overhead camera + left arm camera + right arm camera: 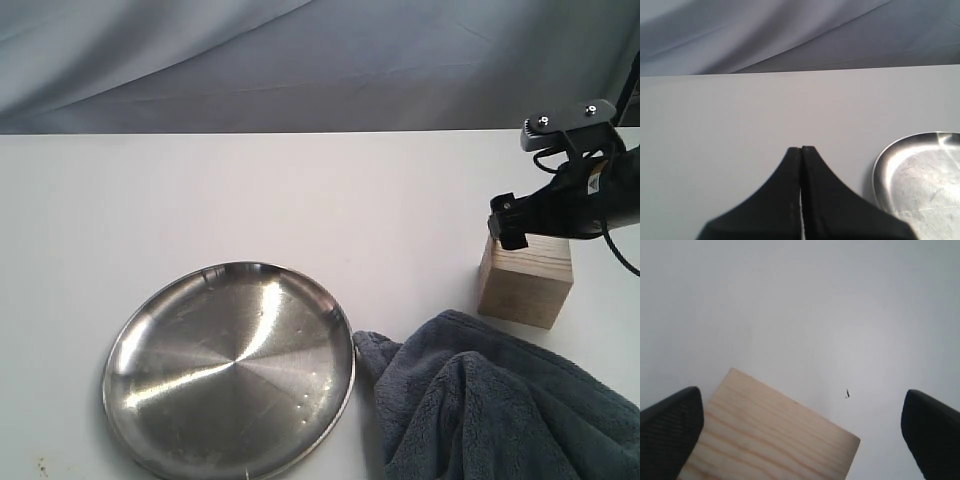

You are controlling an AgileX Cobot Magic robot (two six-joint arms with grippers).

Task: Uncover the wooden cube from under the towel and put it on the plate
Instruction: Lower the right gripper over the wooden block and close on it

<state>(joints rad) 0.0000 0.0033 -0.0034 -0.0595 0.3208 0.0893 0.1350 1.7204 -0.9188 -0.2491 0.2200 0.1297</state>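
The wooden cube (525,282) stands uncovered on the white table at the right, just behind the towel (490,400), which lies bunched at the front right. My right gripper (518,230) hovers right over the cube's top and is open. In the right wrist view the cube (770,435) lies between the wide-apart fingers (670,425), nearer to one of them, and the right gripper (802,432) touches nothing. The steel plate (230,365) sits bare at the front left. My left gripper (801,150) is shut on nothing above the table, beside the plate's rim (880,170); it is out of the exterior view.
A grey-blue backdrop cloth (300,60) hangs behind the table's far edge. The towel's corner (365,345) nearly touches the plate's right rim. White tabletop (250,200) stretches behind the plate and left of the cube.
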